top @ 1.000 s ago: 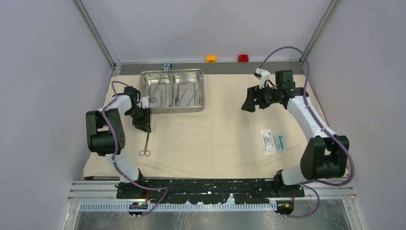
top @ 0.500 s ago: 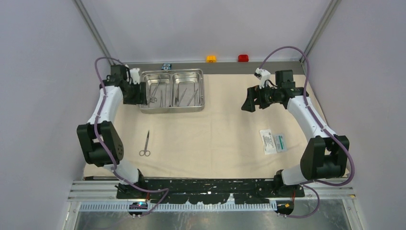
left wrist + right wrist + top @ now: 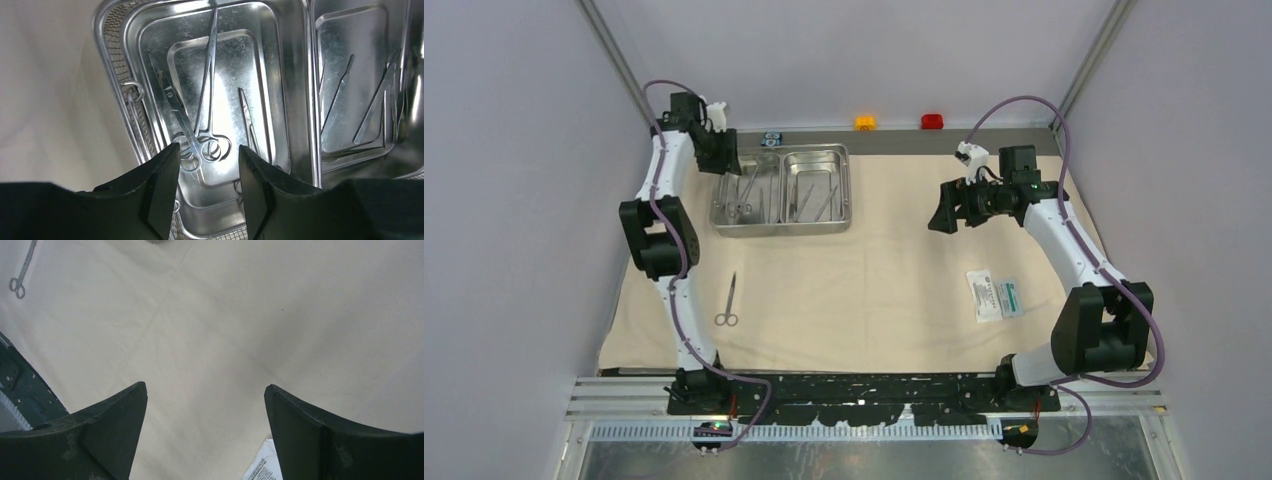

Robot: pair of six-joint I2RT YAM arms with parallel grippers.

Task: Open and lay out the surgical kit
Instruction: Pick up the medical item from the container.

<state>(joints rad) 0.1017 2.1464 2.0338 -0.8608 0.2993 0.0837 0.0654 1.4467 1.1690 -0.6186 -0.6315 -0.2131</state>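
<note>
One pair of scissors [image 3: 727,300] lies out on the beige cloth [image 3: 884,270] at the front left, two packets [image 3: 995,296] off to the right — the other instruments sit in the steel tray [image 3: 308,100]. The left gripper [image 3: 207,150] hangs over its left compartment, jaws partly apart and empty, lined up above the ring-handled forceps [image 3: 205,95], likely the next pick. The right gripper [image 3: 205,390] hovers wide open over cloth, holding nothing.

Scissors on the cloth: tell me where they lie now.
In the top view the scissors lie on the beige cloth, left side, nearer than the steel tray, ring handles toward the robot.
</note>
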